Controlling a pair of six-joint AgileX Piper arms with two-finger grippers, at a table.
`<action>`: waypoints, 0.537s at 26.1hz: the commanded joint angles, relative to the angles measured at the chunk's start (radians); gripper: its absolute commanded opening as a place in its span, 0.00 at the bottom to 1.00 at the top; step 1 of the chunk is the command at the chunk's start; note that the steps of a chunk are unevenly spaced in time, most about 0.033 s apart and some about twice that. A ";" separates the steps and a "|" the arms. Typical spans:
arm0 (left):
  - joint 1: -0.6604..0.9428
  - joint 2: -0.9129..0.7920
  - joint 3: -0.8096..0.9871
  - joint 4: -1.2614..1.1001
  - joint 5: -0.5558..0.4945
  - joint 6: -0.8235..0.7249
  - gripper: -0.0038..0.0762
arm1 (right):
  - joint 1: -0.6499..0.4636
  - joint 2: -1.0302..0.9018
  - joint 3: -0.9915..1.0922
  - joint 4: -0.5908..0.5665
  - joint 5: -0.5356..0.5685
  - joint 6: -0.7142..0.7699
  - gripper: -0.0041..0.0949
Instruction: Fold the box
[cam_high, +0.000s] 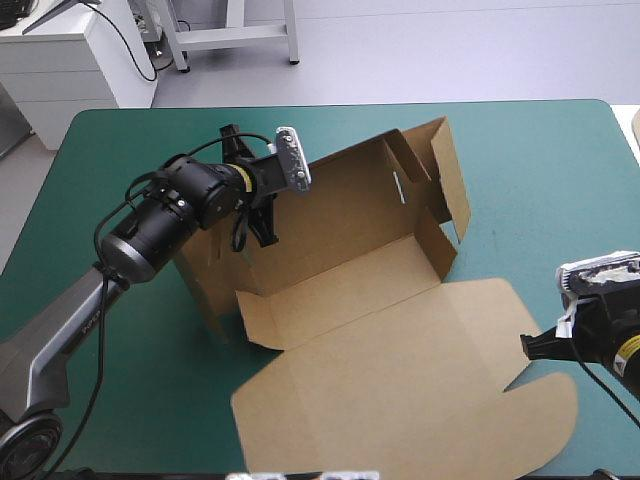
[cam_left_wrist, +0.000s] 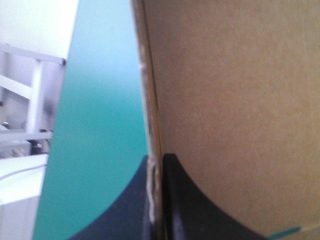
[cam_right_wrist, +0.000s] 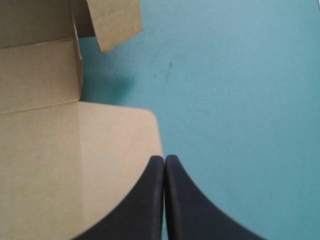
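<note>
The brown box (cam_high: 380, 340) lies mid-table with its back wall and end walls raised and its wide lid flat toward the front edge. My left gripper (cam_high: 263, 222) is shut on the back wall's upper edge near the box's left end. In the left wrist view the board (cam_left_wrist: 225, 100) runs edge-on between the two black fingers of that gripper (cam_left_wrist: 156, 156). My right gripper (cam_high: 527, 345) is shut at the lid's right edge. In the right wrist view its tips (cam_right_wrist: 164, 157) meet right beside the lid's rounded corner (cam_right_wrist: 75, 165), with nothing between them.
The box's right end wall and its flap (cam_high: 448, 170) stand up toward the far right. Bare teal-green cover (cam_high: 550, 190) stretches right of the box and ahead of my right gripper (cam_right_wrist: 240, 100). White furniture stands beyond the table's far left corner.
</note>
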 joint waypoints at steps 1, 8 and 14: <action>-0.084 -0.038 -0.040 0.184 -0.134 -0.082 0.04 | -0.004 0.003 -0.025 -0.024 -0.058 0.001 0.02; -0.214 -0.011 -0.040 0.345 -0.194 -0.089 0.04 | -0.004 0.003 -0.025 -0.023 -0.058 0.001 0.02; -0.254 0.020 -0.040 0.374 -0.246 -0.100 0.04 | -0.004 0.003 -0.025 -0.020 -0.069 0.001 0.02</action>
